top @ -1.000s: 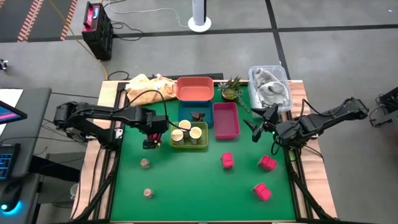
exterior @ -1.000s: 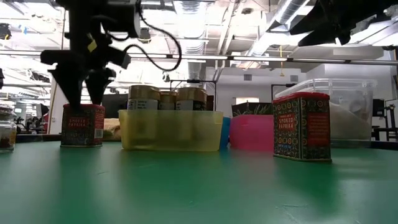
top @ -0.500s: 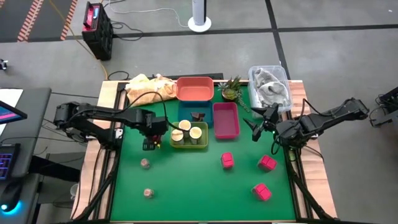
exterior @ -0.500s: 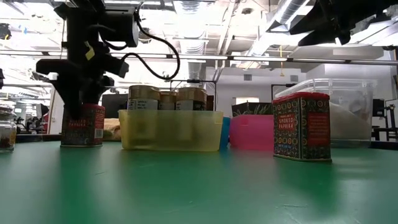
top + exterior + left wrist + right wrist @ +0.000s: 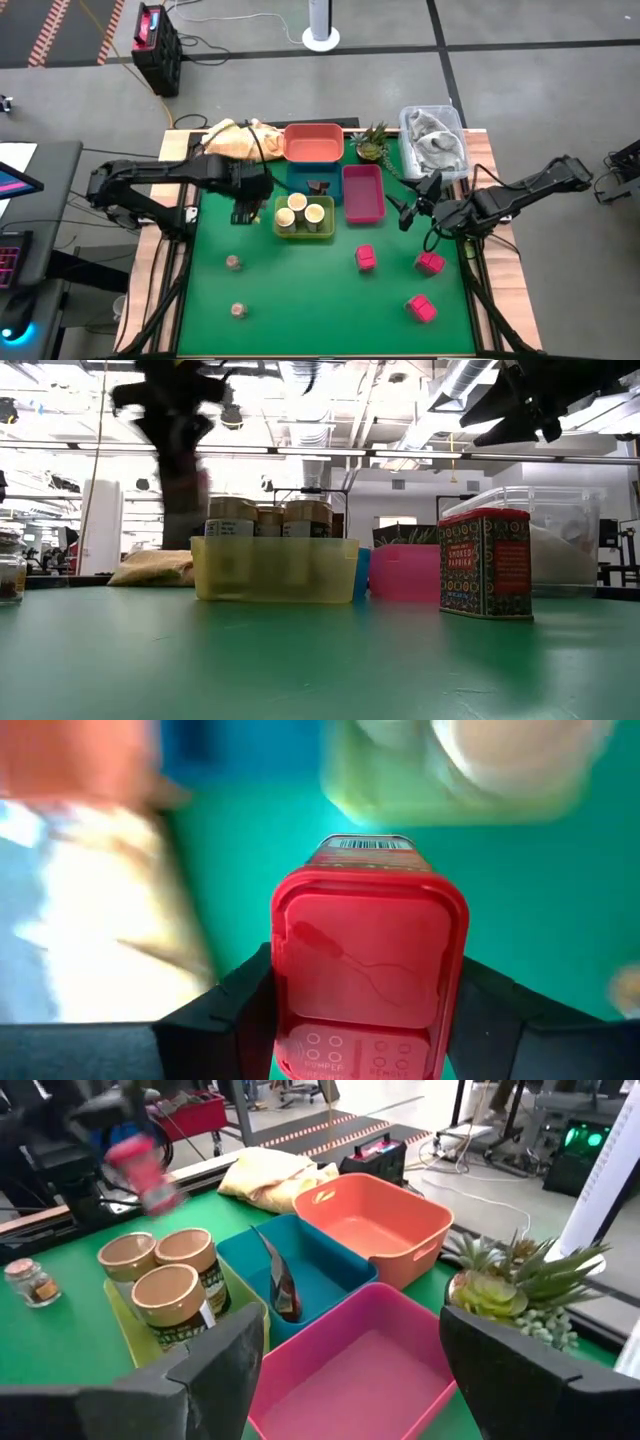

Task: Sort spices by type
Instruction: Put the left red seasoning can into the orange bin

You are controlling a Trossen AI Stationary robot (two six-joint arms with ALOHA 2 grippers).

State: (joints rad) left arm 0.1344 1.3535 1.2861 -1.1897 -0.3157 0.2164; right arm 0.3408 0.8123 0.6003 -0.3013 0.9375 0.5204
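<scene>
My left gripper (image 5: 243,208) is shut on a pink spice tin (image 5: 368,950), held above the table just left of the yellow-green tray (image 5: 303,228). That tray holds three cream-topped jars (image 5: 298,212). Three more pink tins (image 5: 365,258) (image 5: 430,263) (image 5: 421,308) stand on the green mat, and two tiny brownish jars (image 5: 233,263) (image 5: 239,311) stand at the near left. A dark brown piece (image 5: 318,186) lies in the blue tray (image 5: 298,180). My right gripper (image 5: 412,207) hangs open beside the pink tray (image 5: 363,193), holding nothing. My left gripper pinches the tin between its two fingers (image 5: 235,1005), one on each of two opposite sides (image 5: 285,970) near the lidded top. The fingers come from above, pointing down. The tin hangs upright below them, lifted clear of the table.
An orange tray (image 5: 313,142), a small potted plant (image 5: 372,142), a clear open box (image 5: 435,140) and a yellow cloth (image 5: 240,138) line the far edge. The green mat is bare at the near middle (image 5: 320,300).
My left gripper has shut on the pink tin that stood left of the yellow-green tray. It has lifted the tin off the mat and carried it up and a little toward the far edge. My right gripper has stayed almost still.
</scene>
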